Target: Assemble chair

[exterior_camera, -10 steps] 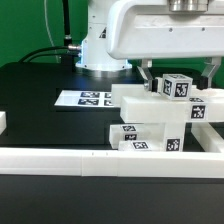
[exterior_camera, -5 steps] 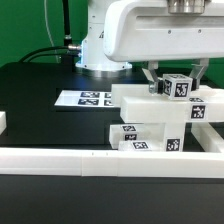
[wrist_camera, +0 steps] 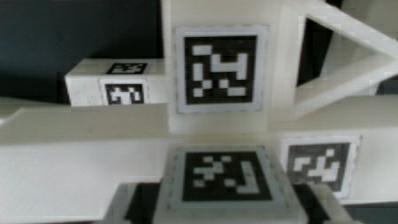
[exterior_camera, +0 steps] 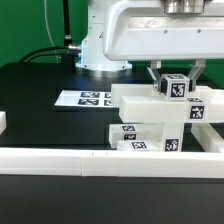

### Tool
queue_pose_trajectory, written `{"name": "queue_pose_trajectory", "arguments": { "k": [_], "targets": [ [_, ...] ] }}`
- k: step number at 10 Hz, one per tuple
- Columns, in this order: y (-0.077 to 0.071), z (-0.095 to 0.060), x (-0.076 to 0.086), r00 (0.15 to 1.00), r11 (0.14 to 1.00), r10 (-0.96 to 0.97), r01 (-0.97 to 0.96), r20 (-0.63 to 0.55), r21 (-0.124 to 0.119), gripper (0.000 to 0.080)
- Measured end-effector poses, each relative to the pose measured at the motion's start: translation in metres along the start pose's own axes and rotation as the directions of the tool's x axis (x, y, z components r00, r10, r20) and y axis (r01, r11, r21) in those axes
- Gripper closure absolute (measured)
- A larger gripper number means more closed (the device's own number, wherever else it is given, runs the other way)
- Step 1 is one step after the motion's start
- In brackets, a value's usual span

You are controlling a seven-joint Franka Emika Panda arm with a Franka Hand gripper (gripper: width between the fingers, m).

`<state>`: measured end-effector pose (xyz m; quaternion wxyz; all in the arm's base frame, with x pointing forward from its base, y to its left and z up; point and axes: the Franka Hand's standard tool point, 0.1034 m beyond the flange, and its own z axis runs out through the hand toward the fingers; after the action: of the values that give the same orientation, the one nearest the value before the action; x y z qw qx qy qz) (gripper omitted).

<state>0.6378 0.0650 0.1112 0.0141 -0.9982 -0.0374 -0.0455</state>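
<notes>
Chair assembly [exterior_camera: 150, 112] sits directly beneath the gripper [exterior_camera: 178, 74], its tagged post [exterior_camera: 178, 88] between the fingers [exterior_camera: 156, 74]. Jaws flank the post closely; actual pinch cannot be confirmed. Risk: an off-centre squeeze may tilt the post or shift the stacked parts.

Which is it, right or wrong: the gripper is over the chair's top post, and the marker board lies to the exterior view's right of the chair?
Wrong on one count. The exterior view shows the marker board lying to that view's left of the chair, not its right. The gripper is indeed over the top post.
</notes>
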Motion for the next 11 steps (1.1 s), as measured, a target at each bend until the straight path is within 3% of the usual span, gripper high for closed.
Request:
{"name": "queue_pose_trajectory", "arguments": {
  "k": [4, 8, 10, 11],
  "targets": [
    [-0.0004, 0.0002, -0.0001, 0.951, 0.951, 0.310, -0.310, 0.001, 0.003, 0.0533],
    [0.0006, 0.0004, -0.0001, 0.772, 0.772, 0.635, -0.635, 0.012, 0.019, 0.0532],
    [-0.0001, 0.0003, 0.0002, 0.712, 0.712, 0.702, -0.702, 0.015, 0.021, 0.0532],
    [-0.0012, 0.0001, 0.0004, 0.644, 0.643, 0.765, -0.765, 0.021, 0.024, 0.0532]
  ]
}}
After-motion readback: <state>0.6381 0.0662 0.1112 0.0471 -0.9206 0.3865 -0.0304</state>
